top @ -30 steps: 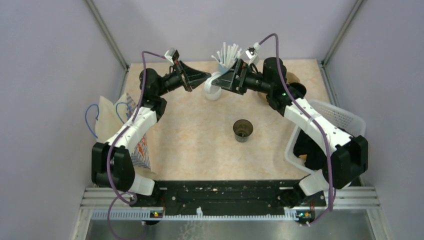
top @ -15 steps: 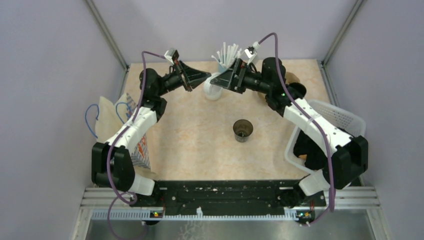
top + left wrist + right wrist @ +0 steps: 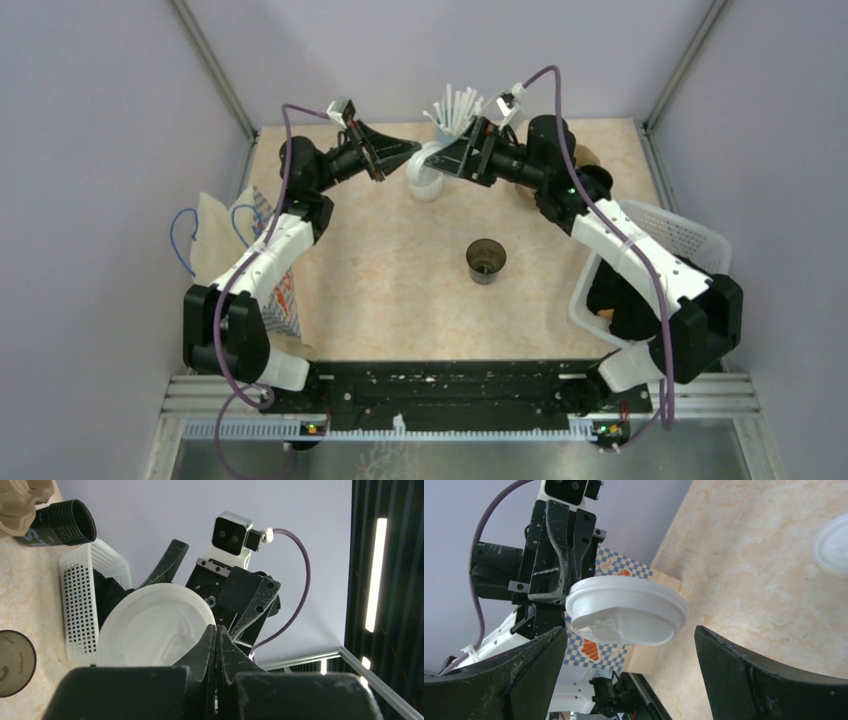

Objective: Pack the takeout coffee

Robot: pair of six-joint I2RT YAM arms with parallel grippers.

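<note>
While the dark takeout cup (image 3: pixel 486 260) stands open and upright on the table (image 3: pixel 380 260), right of centre and well apart from both wrists, its white lid (image 3: pixel 150 630) hangs in the air over the far edge, between the two arms. The left gripper (image 3: pixel 216 632) has its fingers pressed fully together on the lid's rim, holding it out by one edge toward the other arm. From the right wrist, the lid lies straight ahead and in line with the gap of the right gripper (image 3: pixel 630 635), whose fingers stand spread as wide as they go and hold nothing. The disc shows nearly edge-on there, its broad span running across from one finger toward the other, so a closing would likely take it across its width (a handover seems the step in hand). The right arm also looks the nearer of the two to the cup, which suits it for capping. By count there are at least two dark cups, one lid in the air, and at least one more white lid (image 3: pixel 834 545) lying flat on the table below. One light-blue cup of white straws (image 3: pixel 450 118) stands just behind the grippers. One white perforated basket (image 3: pixel 690 235) sits at the right side, and one checkered paper bag (image 3: pixel 275 280) at the left.
</note>
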